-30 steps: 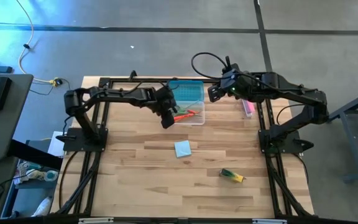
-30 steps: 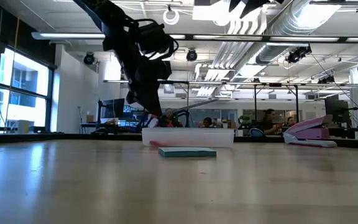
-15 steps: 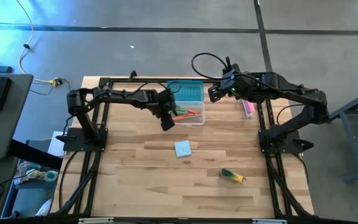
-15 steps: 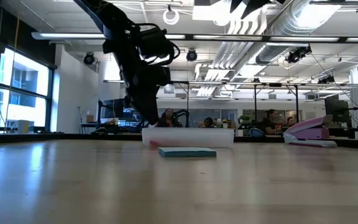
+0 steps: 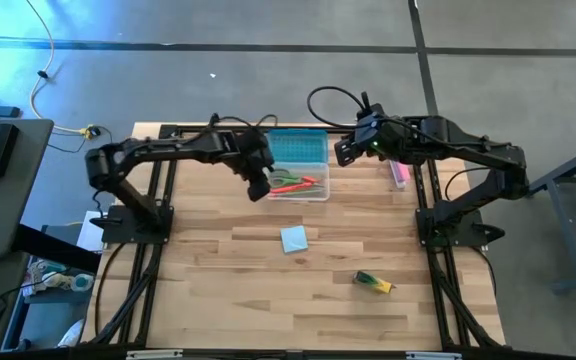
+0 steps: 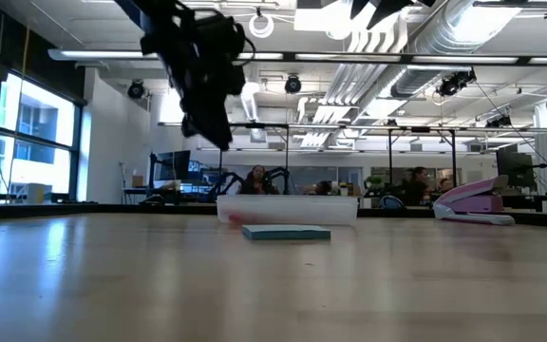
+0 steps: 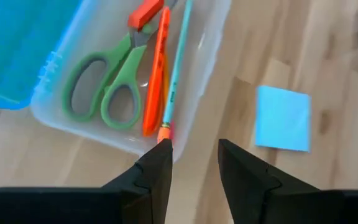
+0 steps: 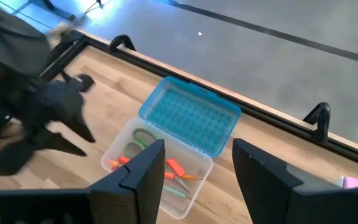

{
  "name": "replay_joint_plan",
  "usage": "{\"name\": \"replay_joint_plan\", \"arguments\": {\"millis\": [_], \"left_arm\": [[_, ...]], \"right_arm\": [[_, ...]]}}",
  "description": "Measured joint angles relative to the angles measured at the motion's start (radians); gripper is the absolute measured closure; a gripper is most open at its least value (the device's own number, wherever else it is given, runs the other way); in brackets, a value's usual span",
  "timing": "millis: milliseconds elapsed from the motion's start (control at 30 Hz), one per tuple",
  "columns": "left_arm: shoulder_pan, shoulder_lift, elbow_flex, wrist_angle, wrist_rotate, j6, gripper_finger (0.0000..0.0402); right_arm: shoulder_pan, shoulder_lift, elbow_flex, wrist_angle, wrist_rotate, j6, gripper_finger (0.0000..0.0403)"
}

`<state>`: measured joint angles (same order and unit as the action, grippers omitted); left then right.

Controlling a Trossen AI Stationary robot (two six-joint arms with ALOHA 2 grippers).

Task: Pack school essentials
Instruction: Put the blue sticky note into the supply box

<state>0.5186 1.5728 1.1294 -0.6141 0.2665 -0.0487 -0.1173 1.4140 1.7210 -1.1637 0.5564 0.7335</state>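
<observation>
left gripper (image 5: 257,187) has lifted and pulled back left from the clear box (image 5: 320,192). half a second ago it sat low at the box's left edge; now it's up and just outside the left wall, and the low view shows it well above the table. its jaws are apart with nothing between them, clear in the left wrist view (image 7: 191,163).

read: a drop into the box just finished and the arm is freeing up for the next pick.

in the box now:
- green-handled scissors (image 7: 104,87)
- orange pencil (image 7: 156,81)
- green pencil (image 7: 178,59) lying alongside the orange one
- small red piece (image 7: 145,12) at the far end
the blue lid (image 5: 298,148) is hinged open on the far side.

not packed yet:
- light-blue note pad (image 5: 293,238), flat on the wooden table (image 5: 208,290), near of the box, roughly centre
- yellow-green crayon pack (image 5: 374,283), nearer and to the right, well apart from the box

pink bar (image 5: 399,174) lies at the far right by the right arm's frame; not a target, i think.

right gripper (image 5: 342,150) waits raised at the far side, just right of the lid. its fingers (image 8: 145,171) are spread, empty, looking down on the box.

judgement: more than half done. note pad is the closest next grab for the left arm. it's thin and flat on the wood, so pinching an edge may be fiddly and it could slide instead of lifting.
</observation>
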Motion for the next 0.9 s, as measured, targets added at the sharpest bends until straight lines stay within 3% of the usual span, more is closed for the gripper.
{"name": "replay_joint_plan", "arguments": {"millis": [233, 500, 900], "left_arm": [[-0.037, -0.175, -0.061, 0.083, 0.003, -0.049, 0.0282], [-0.108, -0.405, -0.306, 0.335, 0.022, -0.198, 0.0282], [-0.251, -0.709, -0.641, 0.711, -0.017, -0.316, 0.0282]], "right_arm": [[0.0, 0.0, 0.0, 0.002, -0.02, -0.027, 0.0226], [0.016, 0.001, -0.002, 0.078, -0.146, -0.11, 0.0226], [0.147, 0.119, -0.002, 0.277, -0.208, -0.371, 0.0226]]}}
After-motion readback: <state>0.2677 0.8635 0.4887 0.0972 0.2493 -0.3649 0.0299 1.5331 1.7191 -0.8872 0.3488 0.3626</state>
